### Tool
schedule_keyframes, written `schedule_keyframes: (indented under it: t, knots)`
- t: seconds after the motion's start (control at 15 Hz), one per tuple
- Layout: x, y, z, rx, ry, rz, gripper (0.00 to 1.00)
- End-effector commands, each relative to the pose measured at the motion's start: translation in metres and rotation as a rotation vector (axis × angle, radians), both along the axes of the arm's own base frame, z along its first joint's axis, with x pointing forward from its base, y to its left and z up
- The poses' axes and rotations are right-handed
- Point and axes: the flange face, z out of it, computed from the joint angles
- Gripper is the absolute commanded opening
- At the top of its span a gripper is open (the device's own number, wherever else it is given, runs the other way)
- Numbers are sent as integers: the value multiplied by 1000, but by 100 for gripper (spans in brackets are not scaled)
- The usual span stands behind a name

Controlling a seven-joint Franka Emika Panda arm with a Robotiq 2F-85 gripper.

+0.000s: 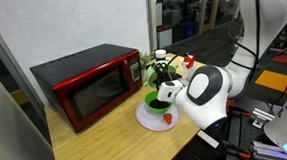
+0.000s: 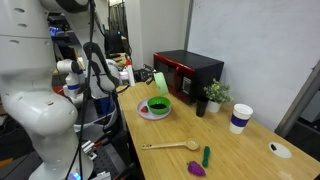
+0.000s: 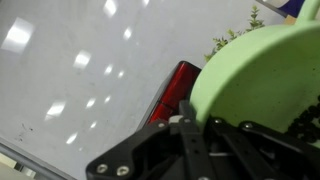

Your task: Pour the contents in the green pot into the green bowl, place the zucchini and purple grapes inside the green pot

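Above the green bowl [image 2: 157,106] on its white plate [image 2: 143,113], beside the red microwave [image 2: 190,68], I hold the green pot [image 2: 160,81] tipped on edge. The gripper [image 3: 198,125] is clamped nearly closed on what looks like its rim. I judge the pot a light, stiff plastic shell, smooth enough to slip, so the rim is the place to pinch it. Close together on the table [image 2: 250,150] lie the zucchini [image 2: 206,155] and the purple grapes [image 2: 197,170]. Both look light and hard; I would take the zucchini across its middle, the grapes from above. My count: one pot, one bowl, one zucchini, one grape clump, one wooden spoon [image 2: 170,146].
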Motion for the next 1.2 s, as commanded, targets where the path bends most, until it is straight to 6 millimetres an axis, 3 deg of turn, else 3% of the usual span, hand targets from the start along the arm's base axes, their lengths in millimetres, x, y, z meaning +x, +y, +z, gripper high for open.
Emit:
schedule_keyframes:
  t: [0.0, 1.13]
  knots:
    - [3, 1, -2, -37, -52, 30, 2]
    - [-6, 1, 4, -124, -121, 83, 2]
